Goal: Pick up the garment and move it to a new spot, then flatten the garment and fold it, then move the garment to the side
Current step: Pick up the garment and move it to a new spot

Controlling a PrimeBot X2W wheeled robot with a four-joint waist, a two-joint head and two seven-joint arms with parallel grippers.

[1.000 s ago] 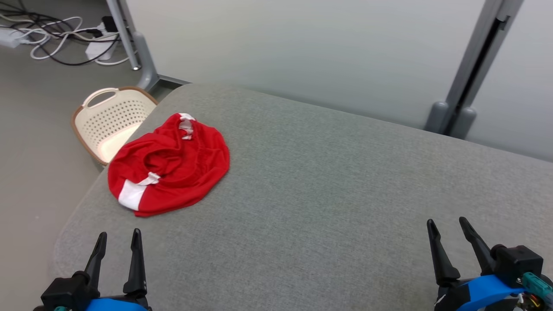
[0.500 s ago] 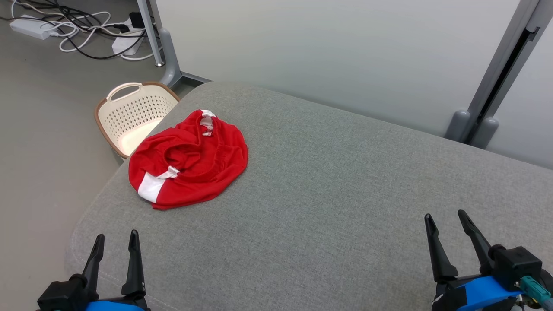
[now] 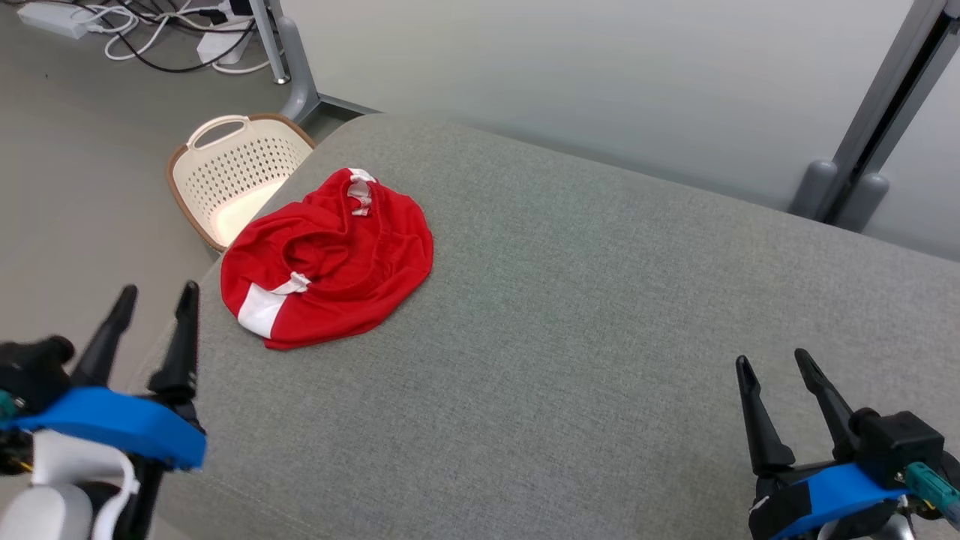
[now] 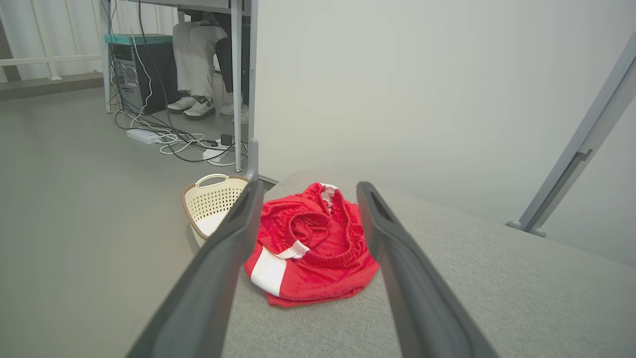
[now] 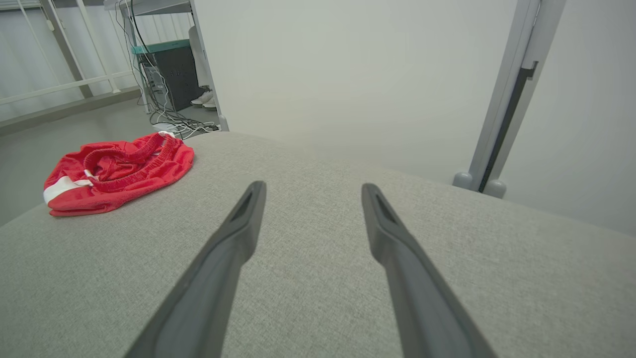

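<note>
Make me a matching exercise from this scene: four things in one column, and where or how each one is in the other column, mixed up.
Things:
1. red shorts
2. cream laundry basket
3. left gripper
4. right gripper

Places or states:
A. on the floor, by the far left corner of the grey padded surface
B. open, over a bare part of that surface, lower right in the head view
C. crumpled on that surface, near its left edge
D. open, aimed at the shorts

Pairs: 1-C, 2-A, 3-D, 4-B.

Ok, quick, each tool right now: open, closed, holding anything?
Left tool: open, empty, short of the red garment.
Right tool: open, empty.
</note>
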